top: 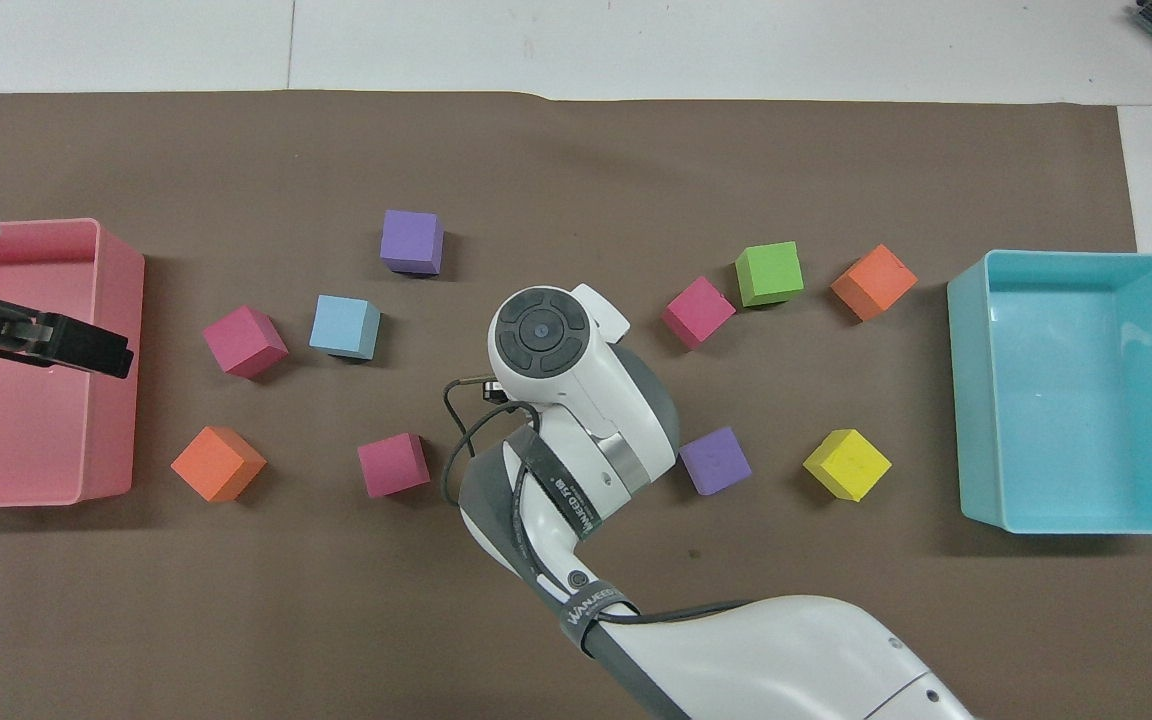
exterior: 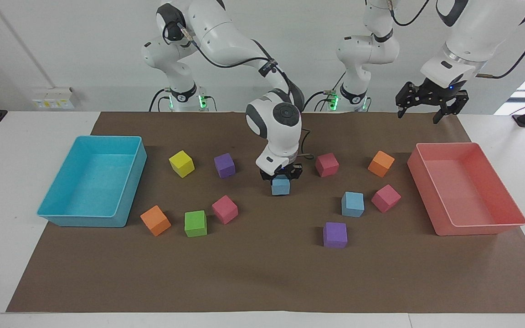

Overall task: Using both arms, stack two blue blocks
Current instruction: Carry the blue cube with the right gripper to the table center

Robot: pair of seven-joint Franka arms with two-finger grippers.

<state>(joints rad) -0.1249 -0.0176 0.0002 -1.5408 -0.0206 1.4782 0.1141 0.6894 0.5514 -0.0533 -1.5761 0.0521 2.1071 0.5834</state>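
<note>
Facing view showed the left gripper (exterior: pixel 431 98) waiting high with its fingers spread wide. The overhead view put it over the pink bin (exterior: pixel 445 145), toward the left arm's end of the table from the resting blue block (exterior: pixel 352 203).

The right gripper (exterior: pixel 281 174) hung over the brown mat (exterior: pixel 262 273), toward the right arm's end from that resting block. Its fingers were closed narrow on the held blue block (exterior: pixel 280 187), gripping it near the top.

The step in hand looked like the set-down. You should have raised the held cube clear above the resting block's top and squared its faces to those of the block below. Then lower it straight and part the fingers only once it sat flat. Foam gives, so a gentle release would have suited.

A pink cube (exterior: pixel 386 198) sat just beside the resting block toward the left arm's end, so you needed to keep the fingers off it. A purple cube (exterior: pixel 335 234) lay farther from the robots than the resting block.

From overhead, the right arm's wrist covered both its gripper and the held cube. I could not tell whether that cube had cleared the mat.
</note>
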